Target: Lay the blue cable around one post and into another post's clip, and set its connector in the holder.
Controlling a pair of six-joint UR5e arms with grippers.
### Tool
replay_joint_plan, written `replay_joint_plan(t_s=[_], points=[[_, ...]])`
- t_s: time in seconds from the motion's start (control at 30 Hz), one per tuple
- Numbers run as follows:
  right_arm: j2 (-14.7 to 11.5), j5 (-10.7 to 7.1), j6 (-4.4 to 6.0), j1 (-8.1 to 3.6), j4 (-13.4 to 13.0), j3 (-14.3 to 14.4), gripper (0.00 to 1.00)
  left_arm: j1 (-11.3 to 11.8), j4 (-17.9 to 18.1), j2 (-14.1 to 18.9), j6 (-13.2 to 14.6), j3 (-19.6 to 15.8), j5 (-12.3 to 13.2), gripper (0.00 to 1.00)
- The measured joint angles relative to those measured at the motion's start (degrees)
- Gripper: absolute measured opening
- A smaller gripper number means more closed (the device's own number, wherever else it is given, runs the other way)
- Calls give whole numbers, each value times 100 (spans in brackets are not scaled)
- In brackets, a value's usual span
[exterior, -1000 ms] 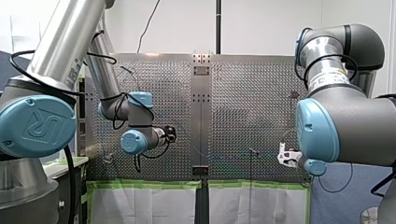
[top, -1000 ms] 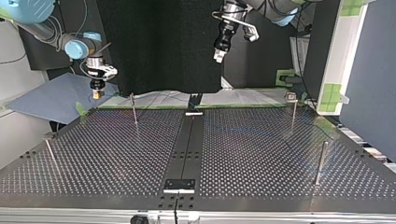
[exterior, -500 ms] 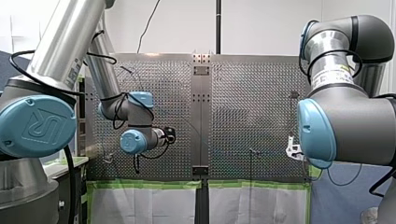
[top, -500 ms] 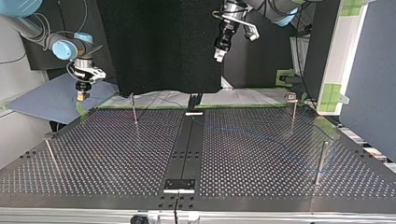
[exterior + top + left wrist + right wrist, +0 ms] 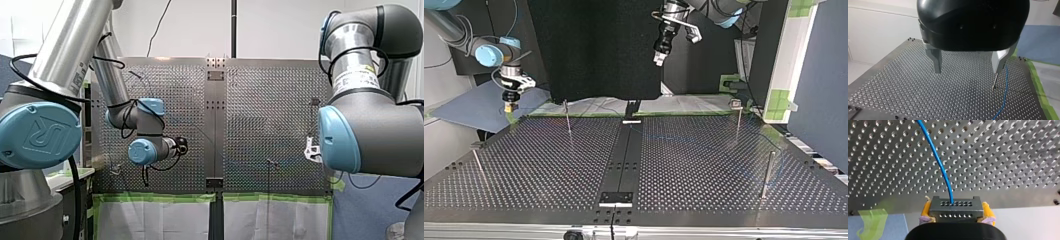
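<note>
Right pincer point(image 5: 955, 213): gripping the connector point(image 5: 955, 206) between yellow pads point(image 5: 926, 209), blue cable point(image 5: 941, 166) trailing loose over the table point(image 5: 1010, 157). Left pincer point(image 5: 967, 68): hanging wide, empty. I am judging pickup done; post point(image 5: 738, 120) wrap, clip and holder all remaining.

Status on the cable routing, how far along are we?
Done: connector picked up, my right claw is shut on it with the blue cable trailing loose over the table. In hand: it is held at the table's edge; my left claw hangs open. Left: no loop round a post shows, no clip engaged, connector not in a holder, so nearly all routing remains.
</note>
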Motion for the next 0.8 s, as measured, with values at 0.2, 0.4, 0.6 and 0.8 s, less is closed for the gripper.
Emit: replay_joint_plan(t_s=[0.2, 0.4, 0.6, 0.8], points=[[-31, 15, 34, 97, 48, 0, 0, -1, 3, 0, -49, 0, -42, 100], [-35, 19, 81, 127, 73, 0, 0, -25, -27, 0, -76, -3, -112, 100], [-40, 36, 91, 182, 178, 0, 0, -28, -35, 0, -116, -5, -129, 100], [-124, 92, 92, 250, 314, 1, 0, -33, -23, 0, -134, -3, -130, 100]])
